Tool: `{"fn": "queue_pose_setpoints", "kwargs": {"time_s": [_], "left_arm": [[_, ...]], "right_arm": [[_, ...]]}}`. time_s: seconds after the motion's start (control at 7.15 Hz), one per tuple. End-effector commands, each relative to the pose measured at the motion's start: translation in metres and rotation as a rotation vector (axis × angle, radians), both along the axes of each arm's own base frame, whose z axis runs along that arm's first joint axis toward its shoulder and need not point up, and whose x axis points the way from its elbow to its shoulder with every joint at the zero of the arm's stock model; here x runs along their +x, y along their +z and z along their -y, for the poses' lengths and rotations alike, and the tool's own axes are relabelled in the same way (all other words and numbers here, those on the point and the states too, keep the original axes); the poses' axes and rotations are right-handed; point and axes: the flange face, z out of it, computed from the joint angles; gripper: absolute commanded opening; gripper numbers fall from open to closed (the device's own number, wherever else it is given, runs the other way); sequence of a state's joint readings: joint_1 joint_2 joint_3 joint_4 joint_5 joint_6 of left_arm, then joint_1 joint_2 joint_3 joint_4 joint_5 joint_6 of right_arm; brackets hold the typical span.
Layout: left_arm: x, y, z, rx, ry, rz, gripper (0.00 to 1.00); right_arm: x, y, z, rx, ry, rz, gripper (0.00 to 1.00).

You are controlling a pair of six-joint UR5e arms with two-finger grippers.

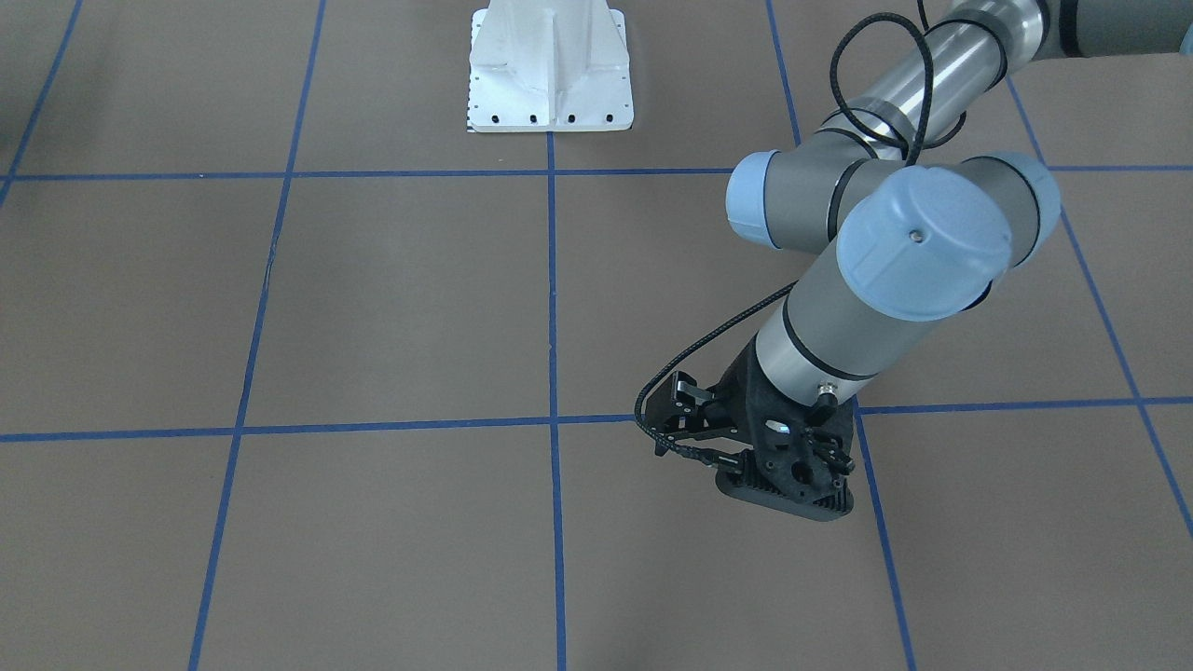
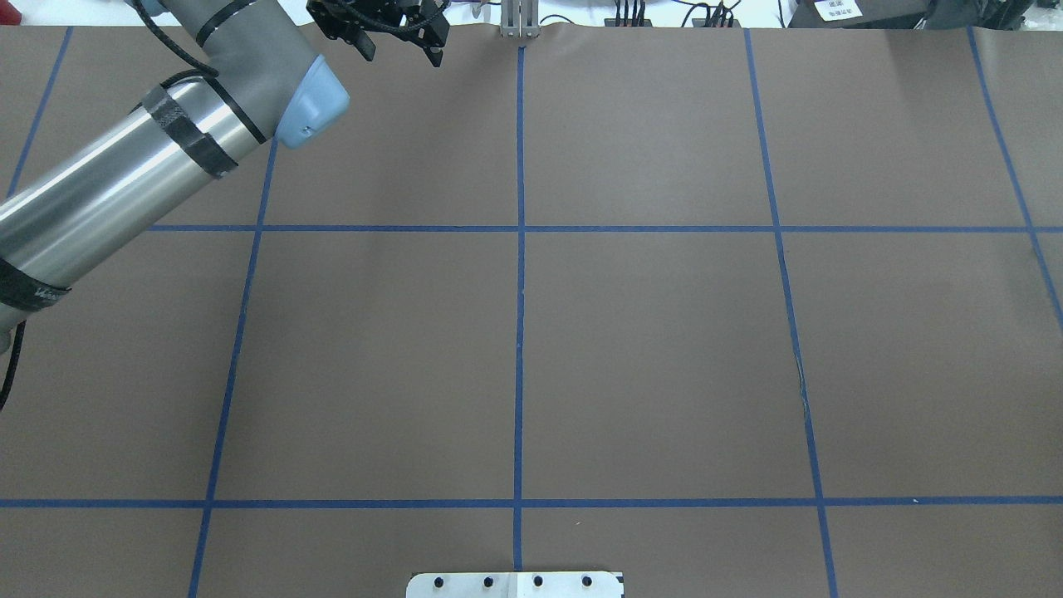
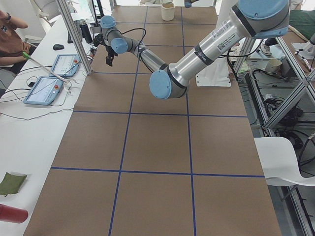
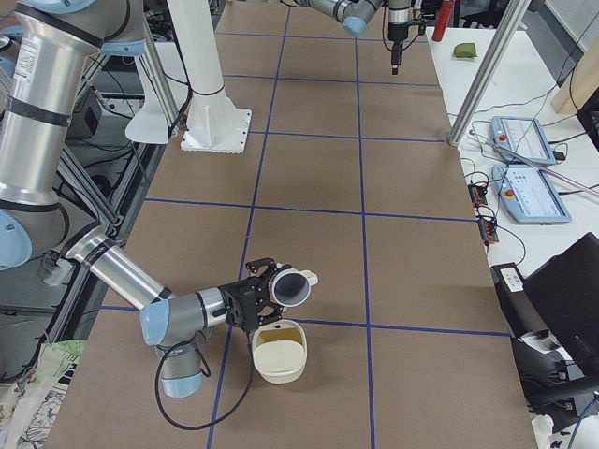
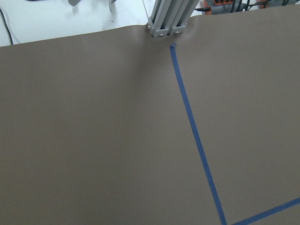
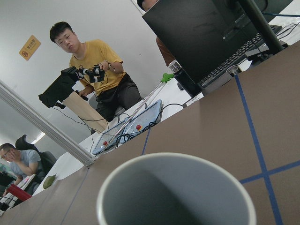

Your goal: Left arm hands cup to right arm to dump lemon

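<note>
Exterior right view: a small off-white mug, grey inside, lies tipped sideways at the right arm's black pincer, beside a cream bowl near the brown surface's right end. That pincer clamps the mug. The left pincer gapes wide at the operators' edge.

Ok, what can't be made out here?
- Lemon: in no view; the cup has its bottom cut off by the right wrist view's lower edge.
- Cream container under the cup: contents too small to tell, right side view.
</note>
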State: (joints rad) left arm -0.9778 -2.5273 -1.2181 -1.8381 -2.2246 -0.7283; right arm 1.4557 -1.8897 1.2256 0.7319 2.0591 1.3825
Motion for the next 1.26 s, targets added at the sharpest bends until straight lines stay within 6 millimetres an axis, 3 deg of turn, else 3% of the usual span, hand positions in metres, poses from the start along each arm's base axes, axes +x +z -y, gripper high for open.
{"fn": "queue_pose_setpoints", "kwargs": {"time_s": [0.0, 0.42, 0.7, 0.84, 1.12], "left_arm": [[0.005, 0.004, -0.002, -0.004, 0.008, 0.003, 1.00], [0.007, 0.009, -0.001, -0.020, 0.017, 0.003, 1.00], [0.010, 0.013, -0.004, -0.037, 0.017, 0.002, 1.00], [0.016, 0.012, -0.008, -0.039, 0.025, -0.001, 1.00], [0.018, 0.002, -0.010, -0.031, 0.028, -0.012, 1.00]], "right_arm": [[-0.010, -0.087, 0.085, -0.019, -0.002, -0.068, 0.24], [-0.029, -0.157, 0.184, 0.024, -0.024, -0.288, 0.24], [-0.066, -0.176, 0.223, 0.093, -0.053, -0.463, 0.24], [-0.099, -0.188, 0.233, 0.162, -0.051, -0.540, 0.25], [-0.189, -0.219, 0.252, 0.257, -0.036, -0.681, 0.25]]}}
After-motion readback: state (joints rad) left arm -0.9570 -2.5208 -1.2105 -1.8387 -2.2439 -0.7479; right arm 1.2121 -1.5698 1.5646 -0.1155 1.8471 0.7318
